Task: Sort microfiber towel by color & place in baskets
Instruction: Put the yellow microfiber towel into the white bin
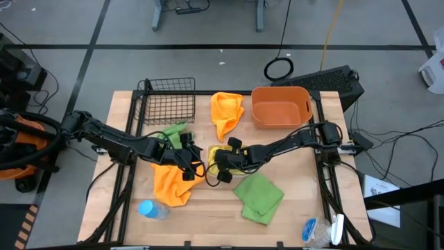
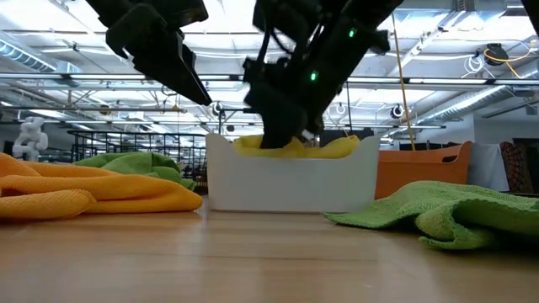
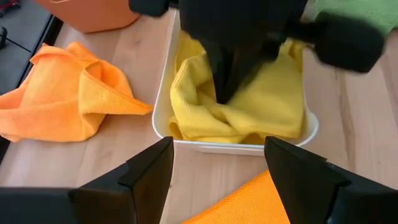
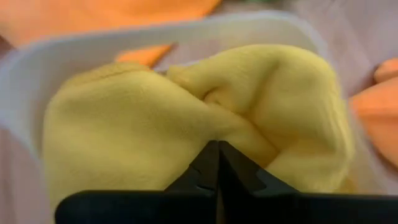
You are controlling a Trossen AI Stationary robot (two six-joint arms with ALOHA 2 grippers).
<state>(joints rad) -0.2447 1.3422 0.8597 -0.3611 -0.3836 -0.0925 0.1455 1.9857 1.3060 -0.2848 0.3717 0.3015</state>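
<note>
A yellow towel (image 3: 249,106) lies bunched in the white tray (image 3: 163,93) at the table's middle. My right gripper (image 4: 217,149) points down into the tray and is shut and empty over that towel; it also shows in the high view (image 1: 220,167). My left gripper (image 3: 217,174) is open and empty just left of the tray (image 1: 189,165), over an orange towel (image 1: 170,184). A second orange towel (image 1: 227,112) lies at the far middle. One green towel (image 1: 259,197) lies near right, and another (image 1: 173,132) lies by the black wire basket (image 1: 166,101). The orange tub (image 1: 281,105) stands far right. My right gripper is over the middle of the yellow towel (image 4: 205,134) with nothing between its two shut fingers, and the cloth smooth at their tips. The fingers come from above, slanting from the table's right. The towel rests bunched in the white tray, reaching just above its rim.
A blue bottle (image 1: 151,208) lies at the near left. Another blue and white object (image 1: 319,229) lies at the near right corner. The two arms stand close together at the tray. Bare wood shows along the near edge between the orange and green towels.
</note>
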